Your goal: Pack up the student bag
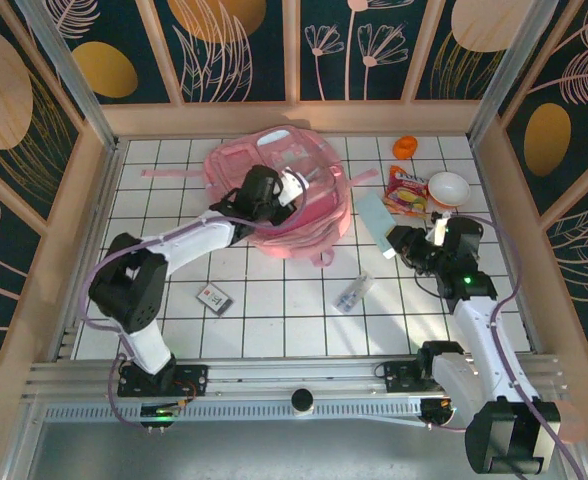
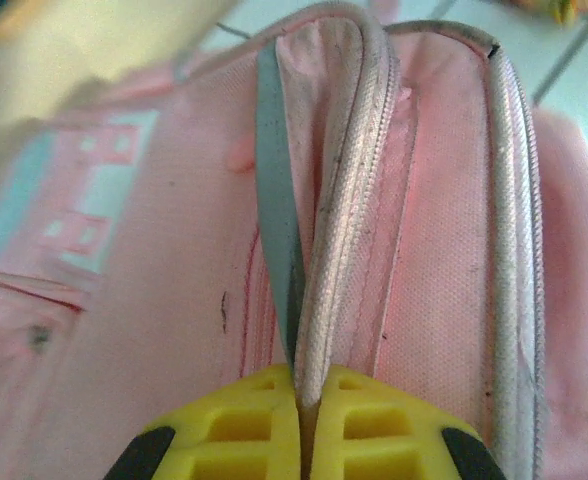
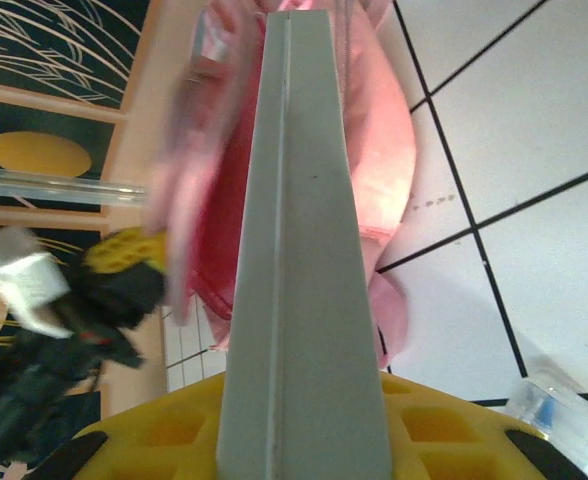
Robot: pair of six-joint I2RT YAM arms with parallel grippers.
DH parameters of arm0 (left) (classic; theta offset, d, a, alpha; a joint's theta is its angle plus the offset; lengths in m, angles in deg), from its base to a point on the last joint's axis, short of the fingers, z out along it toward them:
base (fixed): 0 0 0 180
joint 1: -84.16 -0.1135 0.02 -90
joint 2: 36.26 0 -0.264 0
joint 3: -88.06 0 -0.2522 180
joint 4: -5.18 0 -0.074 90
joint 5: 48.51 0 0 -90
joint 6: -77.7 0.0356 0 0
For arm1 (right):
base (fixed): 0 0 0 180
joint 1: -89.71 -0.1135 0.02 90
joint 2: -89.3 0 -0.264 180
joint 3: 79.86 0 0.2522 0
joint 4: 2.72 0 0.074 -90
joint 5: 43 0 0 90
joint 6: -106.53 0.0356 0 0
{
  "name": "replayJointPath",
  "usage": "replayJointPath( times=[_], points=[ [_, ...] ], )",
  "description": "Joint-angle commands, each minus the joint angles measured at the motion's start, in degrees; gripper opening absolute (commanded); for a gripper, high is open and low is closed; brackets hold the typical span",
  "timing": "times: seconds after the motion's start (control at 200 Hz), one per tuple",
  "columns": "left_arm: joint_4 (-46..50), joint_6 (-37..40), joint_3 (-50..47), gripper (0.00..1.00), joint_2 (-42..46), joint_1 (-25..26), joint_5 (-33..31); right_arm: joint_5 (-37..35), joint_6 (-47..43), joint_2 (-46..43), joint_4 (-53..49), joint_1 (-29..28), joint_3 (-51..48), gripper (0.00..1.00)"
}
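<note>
Left wrist view: left jaws pinch the zip rim (image 2: 339, 250) of the large pale pink fabric backpack (image 2: 124, 300), far-centre on the counter (image 1: 274, 320); pulling it wide should admit the flat grey-blue slab (image 3: 304, 250) the right jaws grip.

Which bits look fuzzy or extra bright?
Top external: sharp all over, table brightest on its right side. Left wrist: student bag zip crisp, top-left corner a pale blur. Right wrist: grey slab sharp, the pink bag behind it smeared.
</note>
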Motion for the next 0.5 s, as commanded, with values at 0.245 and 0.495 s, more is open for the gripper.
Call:
replayJointPath(
  times=[0.245, 0.495],
  points=[
    [2.29, -9.71, 12.18, 0.0, 4.95, -0.4, -0.35, 3.19, 7.56, 1.57, 18.84, -12.19, -2.99, 0.17],
    [2.43, -11.2, 13.94, 0.0, 5.02, -0.44, 0.87, -0.74, 15.26, 17.33, 38.35, -22.31, -1.59, 0.17]
  ],
)
